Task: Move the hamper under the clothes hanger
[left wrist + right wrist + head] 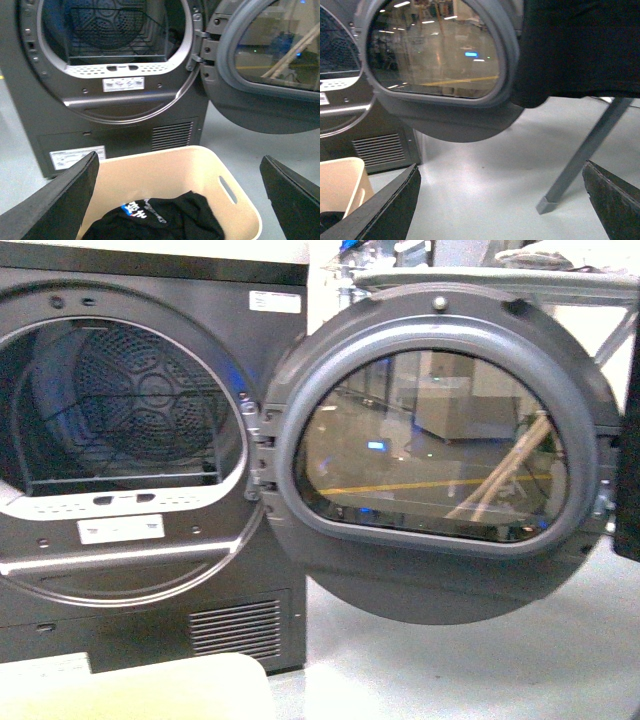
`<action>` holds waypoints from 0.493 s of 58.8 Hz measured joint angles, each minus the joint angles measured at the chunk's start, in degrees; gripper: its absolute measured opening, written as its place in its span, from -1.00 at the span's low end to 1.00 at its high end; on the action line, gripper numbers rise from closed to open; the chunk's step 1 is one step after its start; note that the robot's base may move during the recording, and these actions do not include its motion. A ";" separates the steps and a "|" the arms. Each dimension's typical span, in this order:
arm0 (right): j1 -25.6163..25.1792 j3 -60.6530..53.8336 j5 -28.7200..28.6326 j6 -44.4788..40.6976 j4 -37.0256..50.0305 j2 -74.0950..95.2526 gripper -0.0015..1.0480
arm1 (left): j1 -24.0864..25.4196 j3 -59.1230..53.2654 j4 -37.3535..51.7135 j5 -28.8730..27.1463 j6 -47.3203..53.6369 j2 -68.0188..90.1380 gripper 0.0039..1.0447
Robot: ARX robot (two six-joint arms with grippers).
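Low at the left, before the open dryer [150, 440], the beige hamper [130, 690] is sitting on the floor [485, 200] holding a black garment [165, 220], with the left gripper [178, 156] hovering above it, fingers wide apart. Further right, past the dryer door [440, 460], the right gripper [501, 165] is hanging equally spread near a leg of the clothes hanger [585, 150], which is standing well apart from the hamper.

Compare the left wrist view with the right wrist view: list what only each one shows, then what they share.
Only the left wrist view: the print on the black garment lying in the hamper, the hamper's handle slot, and the dryer's lower label. Only the right wrist view: a slanted grey clothes hanger leg with a capped foot, and dark cloth hanging above it. Both: the hamper, the open dryer door and the vent grille.
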 joint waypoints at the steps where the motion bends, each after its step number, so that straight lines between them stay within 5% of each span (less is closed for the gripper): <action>1: -0.02 0.00 0.00 0.00 0.00 0.00 0.85 | 0.00 0.00 0.00 -0.02 0.02 -0.04 0.88; 29: 0.04 0.00 -0.22 0.00 0.00 0.02 0.85 | 0.04 0.00 0.00 -0.22 0.00 -0.13 0.88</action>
